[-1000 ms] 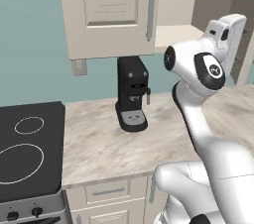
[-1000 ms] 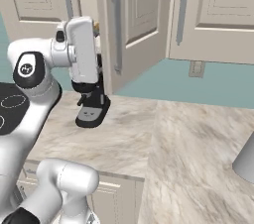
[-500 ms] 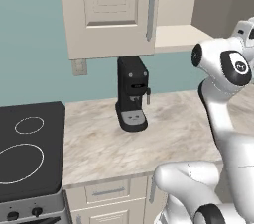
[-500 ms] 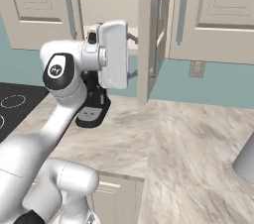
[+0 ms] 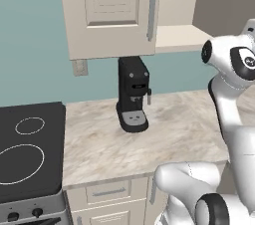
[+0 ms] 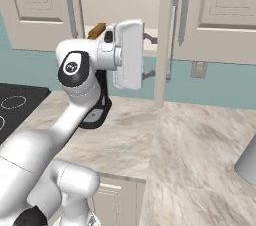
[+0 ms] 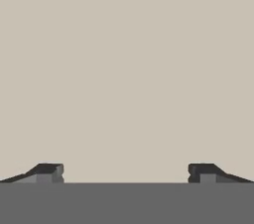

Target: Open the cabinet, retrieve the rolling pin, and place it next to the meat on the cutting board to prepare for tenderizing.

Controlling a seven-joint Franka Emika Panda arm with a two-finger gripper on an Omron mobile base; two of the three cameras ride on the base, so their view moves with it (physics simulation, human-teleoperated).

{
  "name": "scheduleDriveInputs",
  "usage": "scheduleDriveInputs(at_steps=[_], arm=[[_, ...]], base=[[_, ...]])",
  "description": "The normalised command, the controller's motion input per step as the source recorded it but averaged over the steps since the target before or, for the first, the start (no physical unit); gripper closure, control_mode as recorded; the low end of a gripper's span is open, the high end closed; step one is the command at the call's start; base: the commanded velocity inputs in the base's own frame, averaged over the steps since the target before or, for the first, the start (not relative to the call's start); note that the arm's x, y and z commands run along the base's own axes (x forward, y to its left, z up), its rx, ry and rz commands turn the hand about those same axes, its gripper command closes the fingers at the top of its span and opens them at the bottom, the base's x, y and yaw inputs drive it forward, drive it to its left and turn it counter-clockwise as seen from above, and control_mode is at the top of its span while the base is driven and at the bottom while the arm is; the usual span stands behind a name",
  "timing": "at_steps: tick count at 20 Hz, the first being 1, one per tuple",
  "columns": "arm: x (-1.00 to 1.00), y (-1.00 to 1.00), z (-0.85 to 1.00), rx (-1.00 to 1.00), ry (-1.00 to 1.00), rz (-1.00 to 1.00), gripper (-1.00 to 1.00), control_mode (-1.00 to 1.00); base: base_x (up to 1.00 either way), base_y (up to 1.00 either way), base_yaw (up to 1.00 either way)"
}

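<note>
Left base view: the cabinet (image 5: 114,12) hangs above the marble worktop (image 5: 164,134), its left door closed with a grey bar handle (image 5: 152,9) and its right half open onto a plain beige shelf (image 5: 179,37). A black coffee machine (image 5: 132,100) stands on the worktop under the closed door, and a black cooktop (image 5: 27,157) lies at the far left. The arm's white elbow rises at the right edge.

Right base view: the end effector (image 6: 149,55) points right, at the inner face of the open door, its dark fingers reaching past the white hand toward the swung-out door edge (image 6: 164,40), which stands just to its right. Behind the hand, up and to its left, an orange-brown end pokes out, probably the rolling pin (image 6: 97,30) on the cabinet shelf; most of it is hidden by the wrist. A wall outlet (image 6: 198,69) sits beyond the door, and a grey vessel (image 6: 248,162) is cut by the right edge.

Hand view: the two dark fingertips (image 7: 48,172) stand spread wide apart with nothing between them, facing the flat beige inner face of the open door.
</note>
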Motion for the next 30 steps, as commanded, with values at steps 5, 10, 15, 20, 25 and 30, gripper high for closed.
scheduleDriveInputs(at_steps=[5,10,15,20,25,30], arm=[[-0.8,0.39,0.0,0.0,-0.2,0.06,-1.0,-1.0],[-0.65,0.79,0.0,0.06,-0.25,0.11,-1.0,-1.0],[-0.4,0.94,0.0,0.11,-0.29,0.16,-1.0,-1.0],[-0.17,0.93,0.0,0.15,-0.27,0.22,-1.0,-1.0],[-0.03,0.81,0.0,0.18,-0.25,0.24,-1.0,-1.0],[0.01,0.57,0.07,0.24,-0.25,0.24,-1.0,-1.0]], base=[[0.0,0.0,0.0],[0.0,0.0,0.0],[0.0,0.0,0.0],[0.0,0.0,0.0],[0.0,0.0,0.0],[0.0,0.0,0.0]])
